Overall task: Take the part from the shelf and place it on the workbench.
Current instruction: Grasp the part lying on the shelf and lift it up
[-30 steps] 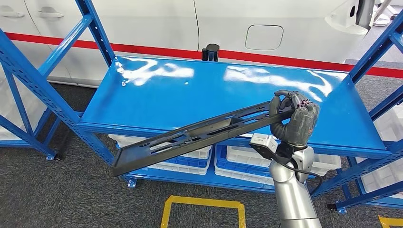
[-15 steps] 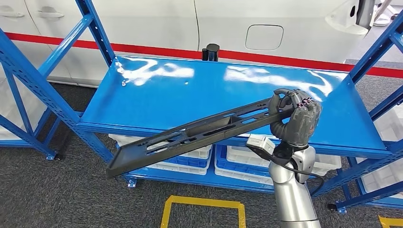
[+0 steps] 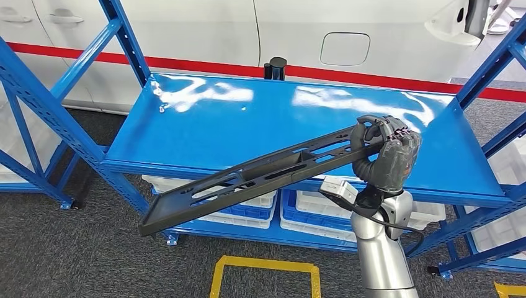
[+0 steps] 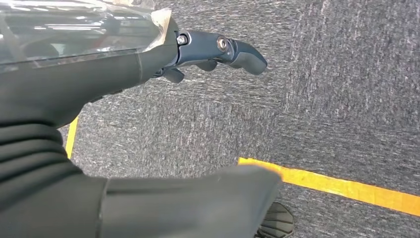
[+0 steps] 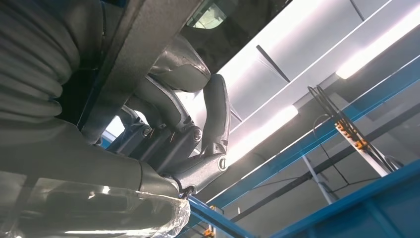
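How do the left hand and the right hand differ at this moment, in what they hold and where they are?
The right hand grips one end of the long black part; the left hand holds nothing, with its fingers apart.
The right hand is raised over the front edge of the blue shelf; the left hand hangs above grey carpet with a yellow line.
Both have dark fingers.

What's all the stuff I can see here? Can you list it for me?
Long slotted part: one, black, held at one end, free end tilted down past the shelf's front edge.
Shelf: one, blue metal, glossy top.
Storage bins: several, white and blue, on the lower level.
Small post: one, black, behind the shelf.
Car body: white, behind a red barrier belt, beyond the shelf.
Floor marking: yellow lines on grey carpet.
Right hand: grey, fingers gripping the part.
Left hand: grey, hanging over the carpet, holding nothing.
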You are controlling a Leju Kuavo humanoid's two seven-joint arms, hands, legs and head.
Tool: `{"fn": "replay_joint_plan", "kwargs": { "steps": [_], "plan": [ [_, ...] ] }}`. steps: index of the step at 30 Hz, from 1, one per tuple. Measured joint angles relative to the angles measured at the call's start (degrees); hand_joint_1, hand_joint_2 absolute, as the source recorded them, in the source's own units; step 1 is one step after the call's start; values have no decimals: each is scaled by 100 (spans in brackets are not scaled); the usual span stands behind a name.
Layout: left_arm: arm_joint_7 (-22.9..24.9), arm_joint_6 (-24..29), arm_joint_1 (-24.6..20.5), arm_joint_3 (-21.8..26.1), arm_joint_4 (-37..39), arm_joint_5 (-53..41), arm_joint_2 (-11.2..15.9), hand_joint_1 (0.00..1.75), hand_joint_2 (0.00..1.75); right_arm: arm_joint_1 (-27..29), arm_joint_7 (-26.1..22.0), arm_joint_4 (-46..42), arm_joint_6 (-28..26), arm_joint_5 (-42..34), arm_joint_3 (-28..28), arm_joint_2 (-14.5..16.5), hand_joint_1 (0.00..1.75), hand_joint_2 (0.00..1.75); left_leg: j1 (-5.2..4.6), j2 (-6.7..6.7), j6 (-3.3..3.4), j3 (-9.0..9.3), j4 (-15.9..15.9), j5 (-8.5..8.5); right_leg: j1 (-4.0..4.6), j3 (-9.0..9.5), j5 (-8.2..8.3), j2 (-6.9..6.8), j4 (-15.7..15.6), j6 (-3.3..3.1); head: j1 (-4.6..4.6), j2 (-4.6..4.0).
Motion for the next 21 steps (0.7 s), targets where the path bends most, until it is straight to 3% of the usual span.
{"fn": "replay_joint_plan", "kwargs": {
  "steps": [17, 21],
  "plan": [
    [-90, -238, 0, 356, 0, 253, -72, 0, 0, 199, -227, -8, 0, -283, -310, 96, 175, 175, 1, 1, 0, 1, 0, 0, 0, -1, 0, 0, 0, 0, -1, -1],
    [-102, -240, -1, 493, 0, 422, -89, 0, 0, 402, -612, -116, 0, -810, -389, 143, 175, 175, -4, -1, 4, 1, 4, -6, -5, 1, 0, 0, -4, 2, 0, 1]
  ]
}}
